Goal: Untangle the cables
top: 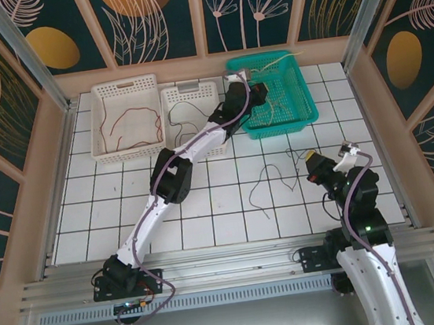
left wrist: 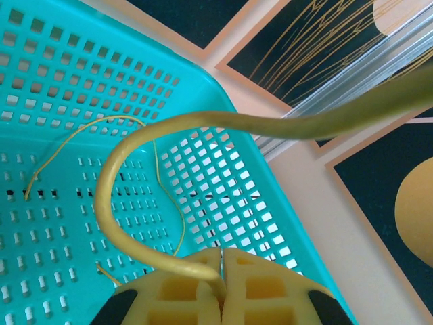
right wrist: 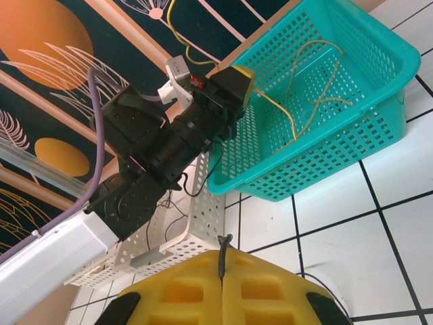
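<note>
Left wrist view has the left claw [left wrist: 221,261] pinched shut on a yellow cable [left wrist: 108,183]. The cable loops up out of the pads and arcs away above and to the right of them. Beneath the claw sits the teal basket [left wrist: 67,68], with another yellow strand [left wrist: 157,169] loose on its floor. The right claw [right wrist: 222,263] is closed too, with a sliver of black cable [right wrist: 222,244] poking up between its pads. From above, that black cable [top: 271,181] trails over the tiles to the claw's left.

These wires look nearly weightless and limp, so they should sag, swing and snag on the basket's holes. Being so thin, they could slide out of soft pads. The best hold is probably near an end or on a free stretch clear of any crossing, lifted slowly.

The yellow cable's far end is cut off by the frame. How much black wire the pads grip cannot be told. Whether the yellow strands cross below the left claw is hard to make out.
</note>
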Motion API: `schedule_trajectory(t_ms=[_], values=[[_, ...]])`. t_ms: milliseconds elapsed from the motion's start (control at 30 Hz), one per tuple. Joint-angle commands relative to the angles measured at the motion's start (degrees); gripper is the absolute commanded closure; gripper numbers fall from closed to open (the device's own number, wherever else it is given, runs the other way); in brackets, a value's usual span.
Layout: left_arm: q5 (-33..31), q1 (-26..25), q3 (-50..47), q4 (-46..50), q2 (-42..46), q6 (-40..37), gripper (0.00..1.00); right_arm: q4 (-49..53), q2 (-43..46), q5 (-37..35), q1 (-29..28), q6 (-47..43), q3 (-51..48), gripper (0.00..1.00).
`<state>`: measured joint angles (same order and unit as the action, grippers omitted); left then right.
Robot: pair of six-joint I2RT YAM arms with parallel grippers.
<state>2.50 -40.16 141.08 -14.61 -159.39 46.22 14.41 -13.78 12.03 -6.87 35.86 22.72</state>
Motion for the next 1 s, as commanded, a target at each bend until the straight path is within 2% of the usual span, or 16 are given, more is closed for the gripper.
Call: schedule_trajectory(t_ms=[0,300,433,600,767,967], values=[[-0.1,0.3,1.4,2.2,-2.3,0.5,1.00,-2.0,-0.6,1.1,-0.3,-1.0,-0.7,1.00],[-0.1,0.3,1.4,5.1,-3.5,-0.3,0.96,-2.5,-1.1,1.4,-0.3,-1.1,-1.0,1.00],[0.0,0.4,1.3,5.5,-3.8,-0.3,0.87,-2.5,-1.2,1.3,-0.3,-1.1,-0.8,1.00],[0.2,0.8,1.5,5.5,-3.6,-0.1,0.71,-2.4,-1.2,1.2,-0.3,-1.2,-0.8,1.00],[0.7,0.8,1.5,5.6,-3.3,0.0,0.68,-2.6,-1.4,1.1,-0.3,-1.1,-0.9,1.00],[1.5,0.9,1.5,5.1,-2.2,1.0,0.56,-2.4,-1.4,0.6,-0.3,-1.1,-0.6,1.00]])
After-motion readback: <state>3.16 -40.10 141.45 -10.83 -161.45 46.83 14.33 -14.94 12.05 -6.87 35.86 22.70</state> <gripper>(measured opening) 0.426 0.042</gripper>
